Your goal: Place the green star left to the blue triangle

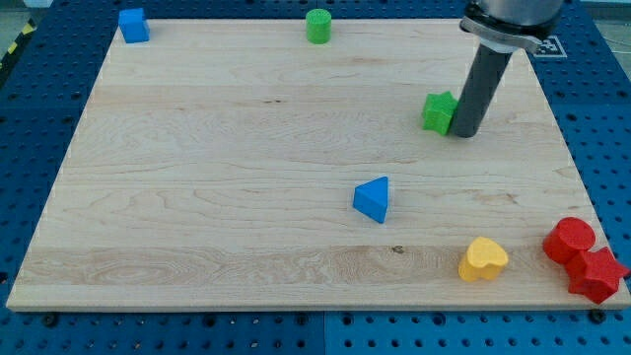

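The green star (pixel 438 111) lies on the wooden board at the view's upper right. My tip (pixel 463 132) stands right against the star's right side, touching it or nearly so. The blue triangle (pixel 374 199) lies near the board's middle, below and to the left of the star, well apart from it and from my tip.
A blue cube (pixel 133 25) sits at the top left corner and a green cylinder (pixel 317 26) at the top edge. A yellow heart (pixel 483 259) and two red blocks (pixel 582 258) lie at the bottom right. The board (pixel 197 197) rests on a blue pegboard.
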Robot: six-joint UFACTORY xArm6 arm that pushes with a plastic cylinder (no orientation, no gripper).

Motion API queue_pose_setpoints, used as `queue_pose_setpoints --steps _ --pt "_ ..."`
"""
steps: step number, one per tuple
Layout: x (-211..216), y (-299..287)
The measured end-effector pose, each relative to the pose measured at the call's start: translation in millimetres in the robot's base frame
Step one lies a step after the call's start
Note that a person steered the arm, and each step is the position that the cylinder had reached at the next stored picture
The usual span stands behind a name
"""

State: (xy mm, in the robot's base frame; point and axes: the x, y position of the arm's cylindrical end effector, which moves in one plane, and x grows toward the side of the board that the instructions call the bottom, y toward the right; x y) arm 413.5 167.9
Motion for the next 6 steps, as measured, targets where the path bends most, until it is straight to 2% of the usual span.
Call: queue_pose_setpoints --steps 2,4,5,6 --pt "0.0 -38.0" --pt "-1.3 -38.5" --pt "7.2 -33.7" --pt "7.4 1.5"
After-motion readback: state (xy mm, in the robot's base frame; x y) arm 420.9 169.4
